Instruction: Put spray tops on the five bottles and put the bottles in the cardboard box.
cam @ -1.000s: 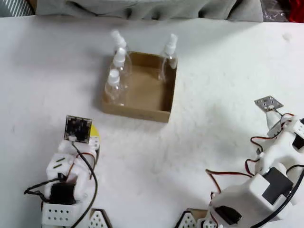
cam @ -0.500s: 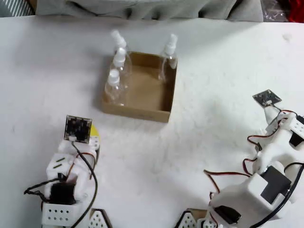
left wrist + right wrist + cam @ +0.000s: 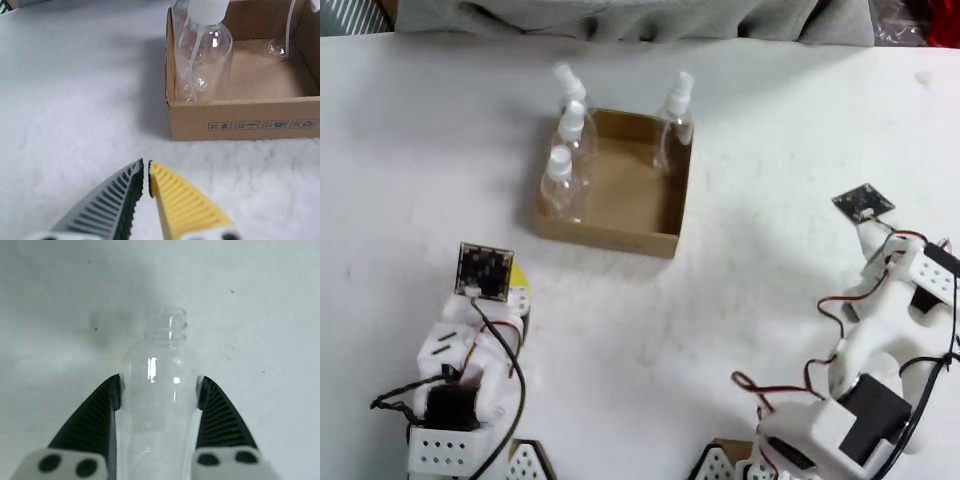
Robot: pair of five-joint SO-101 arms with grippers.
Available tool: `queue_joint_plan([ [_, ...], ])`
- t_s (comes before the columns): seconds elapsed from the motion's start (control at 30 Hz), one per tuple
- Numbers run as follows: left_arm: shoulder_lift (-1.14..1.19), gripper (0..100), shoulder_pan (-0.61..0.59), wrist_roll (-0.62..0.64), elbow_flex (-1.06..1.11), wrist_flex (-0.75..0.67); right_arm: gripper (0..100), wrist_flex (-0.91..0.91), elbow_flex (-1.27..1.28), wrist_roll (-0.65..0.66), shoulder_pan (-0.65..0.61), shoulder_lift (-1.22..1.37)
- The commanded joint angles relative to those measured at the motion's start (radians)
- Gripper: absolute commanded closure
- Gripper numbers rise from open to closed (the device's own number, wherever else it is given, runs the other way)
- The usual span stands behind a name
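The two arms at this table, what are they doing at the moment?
The right gripper is shut on an open-necked bottle that has no spray top, at the right side of the table, away from the cardboard box. The left gripper is shut and empty, low in front of the box. Four capped bottles stand along the box's walls. The uncapped bottle appears to be the last one left.
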Motion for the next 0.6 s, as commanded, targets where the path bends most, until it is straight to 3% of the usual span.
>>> queue_joint_plan([
  [0.0,-0.027,98,-0.044,-0.008,-0.003,-0.006,98.2,0.085,-0.044,-0.129,-0.059,-0.074],
  [0.1,-0.027,98,-0.101,-0.005,-0.055,0.023,98.2,0.110,-0.041,-0.132,-0.085,-0.116],
  [0.23,-0.027,98,-0.156,-0.008,-0.215,0.222,98.2,0.136,-0.040,-0.130,-0.093,-0.150],
  [0.37,-0.025,98,-0.157,-0.143,-0.390,0.430,98.2,0.136,-0.040,-0.129,-0.093,-0.151],
  [0.57,0.139,98,-0.159,-0.330,-0.479,0.528,98.2,0.131,-0.038,-0.129,-0.085,-0.148],
])
